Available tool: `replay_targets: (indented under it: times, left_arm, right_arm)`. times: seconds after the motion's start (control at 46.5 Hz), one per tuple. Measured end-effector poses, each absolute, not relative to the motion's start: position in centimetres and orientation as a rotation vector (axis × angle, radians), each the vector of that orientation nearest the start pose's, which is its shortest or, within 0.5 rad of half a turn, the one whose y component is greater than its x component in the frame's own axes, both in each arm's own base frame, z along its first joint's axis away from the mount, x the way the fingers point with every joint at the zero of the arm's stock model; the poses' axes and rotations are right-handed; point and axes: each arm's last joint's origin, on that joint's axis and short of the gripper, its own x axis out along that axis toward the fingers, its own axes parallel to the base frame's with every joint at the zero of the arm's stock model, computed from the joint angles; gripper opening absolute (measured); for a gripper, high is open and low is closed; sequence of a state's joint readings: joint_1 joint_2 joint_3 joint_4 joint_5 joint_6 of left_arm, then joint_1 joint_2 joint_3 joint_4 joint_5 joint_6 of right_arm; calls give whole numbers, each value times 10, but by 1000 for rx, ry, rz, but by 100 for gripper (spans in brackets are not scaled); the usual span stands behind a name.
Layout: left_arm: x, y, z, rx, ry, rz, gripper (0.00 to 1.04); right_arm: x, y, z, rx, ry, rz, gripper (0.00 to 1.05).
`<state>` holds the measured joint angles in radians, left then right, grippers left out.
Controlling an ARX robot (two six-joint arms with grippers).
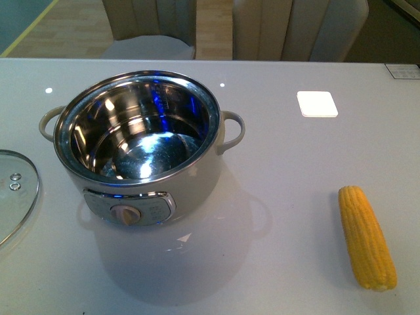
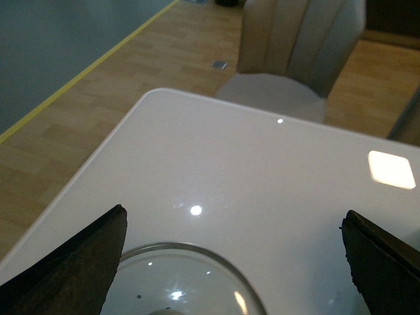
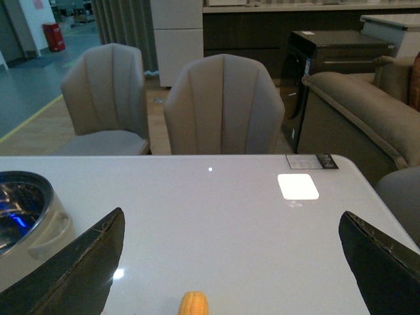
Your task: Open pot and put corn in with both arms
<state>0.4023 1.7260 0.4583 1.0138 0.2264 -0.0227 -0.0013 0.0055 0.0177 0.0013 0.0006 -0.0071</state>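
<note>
At 9 o'clock from the pot [image 1: 197,184], see the glass lid [image 1: 13,197] lying flat on the table [image 1: 282,170], so count the opening as done. Above that lid, note the left pincer [image 2: 233,220] with jaws spread wide and nothing between them. Better to keep it there, out of the way.

At the middle, find the pot uncovered and empty inside, with the dial turned toward 6 o'clock.

At about 4 o'clock from the pot, well apart from it, find the corn [image 1: 366,237] lying nearly along the 12-to-6 line. Note the right pincer [image 3: 231,216], fully spread too and holding nothing, with one end of the corn just showing low between its jaws.

Probably best now: lower over the middle of the corn, close across its width and not along its length, and squeeze gently, since likely to roll. Then carry toward 10 o'clock, lift clear above the pot, and tip one end down first, because seemingly almost as long as the pot is wide.
</note>
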Motion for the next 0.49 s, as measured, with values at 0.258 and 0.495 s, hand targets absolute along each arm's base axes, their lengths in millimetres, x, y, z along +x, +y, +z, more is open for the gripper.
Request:
replay_targets:
  times: [0.258,0.495]
  left_arm:
    - [208,67,172,-260,123,130,98]
    - [162,44,187,-241,46,41,89]
  right_arm:
    - [97,0,169,-7,-14,-2,96]
    - [97,0,169,-7,-14,-2,96]
